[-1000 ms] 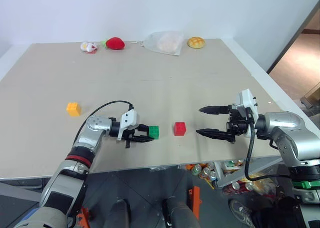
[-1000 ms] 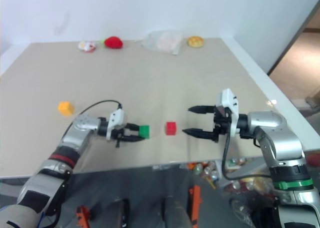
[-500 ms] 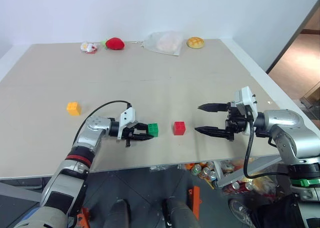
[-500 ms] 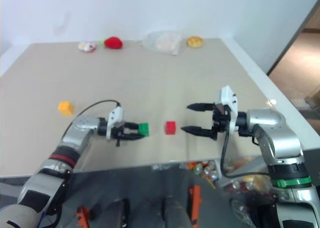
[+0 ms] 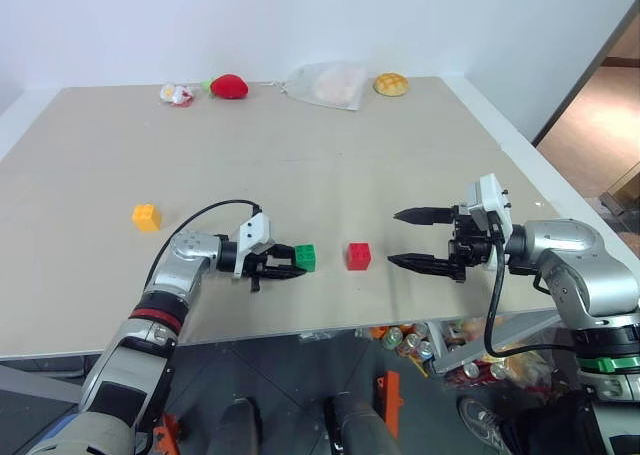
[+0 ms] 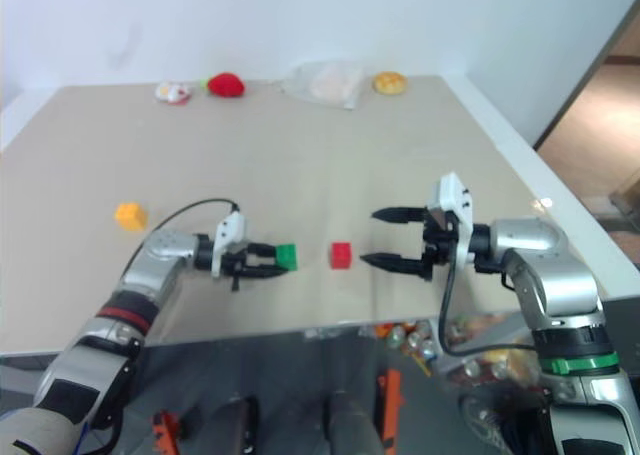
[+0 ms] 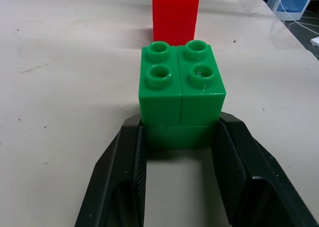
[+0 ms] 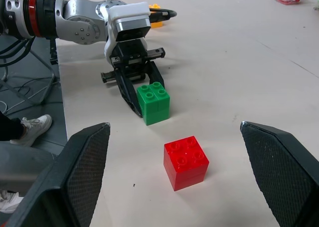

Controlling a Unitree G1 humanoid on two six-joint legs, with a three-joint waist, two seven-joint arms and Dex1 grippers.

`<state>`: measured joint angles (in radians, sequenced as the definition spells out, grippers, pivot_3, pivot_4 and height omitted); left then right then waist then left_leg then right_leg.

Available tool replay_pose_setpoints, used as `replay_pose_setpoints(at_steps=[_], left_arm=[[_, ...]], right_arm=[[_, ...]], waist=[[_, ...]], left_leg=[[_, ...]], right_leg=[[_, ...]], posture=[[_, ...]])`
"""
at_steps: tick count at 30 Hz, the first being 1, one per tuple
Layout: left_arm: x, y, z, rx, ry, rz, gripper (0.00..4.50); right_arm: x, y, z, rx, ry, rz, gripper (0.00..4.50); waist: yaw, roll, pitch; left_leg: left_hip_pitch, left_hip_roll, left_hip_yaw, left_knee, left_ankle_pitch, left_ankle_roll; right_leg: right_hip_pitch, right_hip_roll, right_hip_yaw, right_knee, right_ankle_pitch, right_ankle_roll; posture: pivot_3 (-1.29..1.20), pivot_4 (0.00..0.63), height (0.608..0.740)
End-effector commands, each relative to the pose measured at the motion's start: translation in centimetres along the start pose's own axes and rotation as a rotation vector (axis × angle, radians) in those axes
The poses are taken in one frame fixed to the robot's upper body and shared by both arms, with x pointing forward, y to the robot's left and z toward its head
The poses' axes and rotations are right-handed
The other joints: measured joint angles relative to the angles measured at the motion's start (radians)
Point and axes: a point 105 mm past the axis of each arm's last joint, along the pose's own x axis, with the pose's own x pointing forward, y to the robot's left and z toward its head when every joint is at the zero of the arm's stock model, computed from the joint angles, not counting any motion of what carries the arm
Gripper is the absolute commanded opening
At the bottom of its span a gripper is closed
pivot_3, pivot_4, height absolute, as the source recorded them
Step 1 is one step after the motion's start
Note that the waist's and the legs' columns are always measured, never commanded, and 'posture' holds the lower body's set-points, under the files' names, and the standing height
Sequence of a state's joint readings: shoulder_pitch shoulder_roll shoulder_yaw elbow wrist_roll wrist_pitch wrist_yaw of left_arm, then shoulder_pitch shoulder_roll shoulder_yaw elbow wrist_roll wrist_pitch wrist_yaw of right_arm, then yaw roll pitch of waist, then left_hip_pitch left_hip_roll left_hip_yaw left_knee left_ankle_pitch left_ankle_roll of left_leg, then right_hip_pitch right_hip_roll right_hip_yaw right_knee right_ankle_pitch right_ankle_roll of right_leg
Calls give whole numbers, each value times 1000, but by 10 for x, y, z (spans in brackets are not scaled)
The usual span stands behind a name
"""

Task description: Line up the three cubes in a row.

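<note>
Over the last second almost nothing on the table point(image 5: 330, 165) has moved. The green cube point(image 5: 306, 258) sits where it sat, flat on the surface near the front edge. It is just left of the red cube point(image 5: 358, 256), with a small gap between them. Both arms have held their places.

The left claw point(image 5: 292, 265) is clenched low on the green cube, one finger against each side with no gap to be seen. The right claw point(image 5: 393, 238) hangs released, its fingers spread wide. It is just right of the red cube and touches nothing.

You can read this stillness as the end of a placement. The green cube looks set down beside the red one, so two of the row seem to be in place. Letting go of the green cube is likely your next move.

The yellow cube point(image 5: 146, 216) lies well apart, out to the left and a little farther back. It has yet to join the row.

By count there are three cubes, one green, one red and one yellow, and two claws. Along the far edge lie four other things:
- one strawberry toy point(image 5: 230, 86)
- one bun point(image 5: 392, 84)
- one clear bag point(image 5: 327, 85)
- one small red-and-white item point(image 5: 178, 95), too small to name
</note>
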<state>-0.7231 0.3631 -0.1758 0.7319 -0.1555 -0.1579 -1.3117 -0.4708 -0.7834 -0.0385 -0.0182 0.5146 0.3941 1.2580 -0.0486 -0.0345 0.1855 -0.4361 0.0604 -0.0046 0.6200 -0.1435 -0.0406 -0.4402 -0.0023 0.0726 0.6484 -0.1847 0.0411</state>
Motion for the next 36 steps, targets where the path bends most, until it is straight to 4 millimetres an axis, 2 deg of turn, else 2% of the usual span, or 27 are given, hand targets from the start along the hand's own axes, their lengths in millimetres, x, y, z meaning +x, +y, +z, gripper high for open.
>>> replay_pose_setpoints(at_steps=[1, 5, 9, 13, 17, 20, 24, 27, 30, 32, 36], left_arm=[[-9, 15, 5, 43, 6, 85, 3019], [-12, 18, 9, 61, -10, 94, 4339], [-25, 11, 14, 38, -35, 52, 4339], [-52, -7, 17, -24, -23, -23, 4339], [-83, -17, 19, -80, 13, 17, 4339], [-104, -13, 23, -106, -2, 129, 4339], [-141, -1, 39, -124, -96, 412, 4339], [-162, -2, 41, -104, -97, 560, 4339], [-190, -7, 38, -139, -128, 720, 4339], [-204, -13, 28, -167, -121, 816, 4339], [-228, -13, 17, -214, -155, 1052, 4339]], right_arm=[[0, 2, 10, -43, -19, 8, 4341], [1, 2, 11, -43, -22, 7, 4341], [1, 2, 12, -44, -25, 8, 4341], [-1, 1, 13, -44, -26, 10, 4341], [-1, 1, 14, -46, -25, 13, 4341], [2, 2, 16, -53, -32, 20, 4341], [20, 3, 29, -90, -98, 7, 4341], [38, 0, 38, -146, -126, -40, 4341], [58, 3, 57, -202, -189, -43, 4341], [66, 8, 69, -218, -234, -14, 4341], [76, 18, 76, -219, -262, 57, 4341]], waist=[[0, 0, 0], [0, 0, 0], [0, 0, 0], [-3, 0, 0], [-1, 0, 0], [0, 0, 0], [-1, 0, 0], [-3, 0, 0], [-6, 0, 0], [-6, 0, 0], [5, 0, 0]], left_leg=[[0, 0, 0, 0, 0, 0], [0, 0, 0, 0, 0, 0], [-1, 0, 0, 0, 0, 0], [-1, 0, 0, -3, 0, 0], [-1, 1, 0, -4, -1, 0], [-1, 1, 0, -4, -1, 0], [-1, 1, 0, -3, -1, 0], [-1, 1, 0, -3, -1, 0], [0, 2, 1, -4, -1, 0], [-1, 2, 1, -4, -1, 0], [-1, 2, 1, -4, -2, -2]], right_leg=[[0, 0, 0, 0, 0, 0], [0, 0, 0, 0, 0, 0], [-1, 0, 0, 0, 0, 0], [-2, 0, 0, 0, -3, -1], [-2, 1, 0, 0, -5, -1], [-2, 0, 0, 0, -5, -1], [-2, -1, 0, 0, -5, -1], [-2, 0, 0, 0, -5, -1], [-2, 0, 0, 0, -5, -1], [-3, 0, -1, 0, -5, -2], [-3, -1, -2, -1, -7, -2]], posture=[[0, 150, 740], [0, 150, 740], [0, 150, 740], [0, 150, 740], [0, 150, 740], [0, 150, 740], [0, 150, 740], [0, 150, 740], [0, 150, 740], [0, 150, 740], [0, 150, 740]])
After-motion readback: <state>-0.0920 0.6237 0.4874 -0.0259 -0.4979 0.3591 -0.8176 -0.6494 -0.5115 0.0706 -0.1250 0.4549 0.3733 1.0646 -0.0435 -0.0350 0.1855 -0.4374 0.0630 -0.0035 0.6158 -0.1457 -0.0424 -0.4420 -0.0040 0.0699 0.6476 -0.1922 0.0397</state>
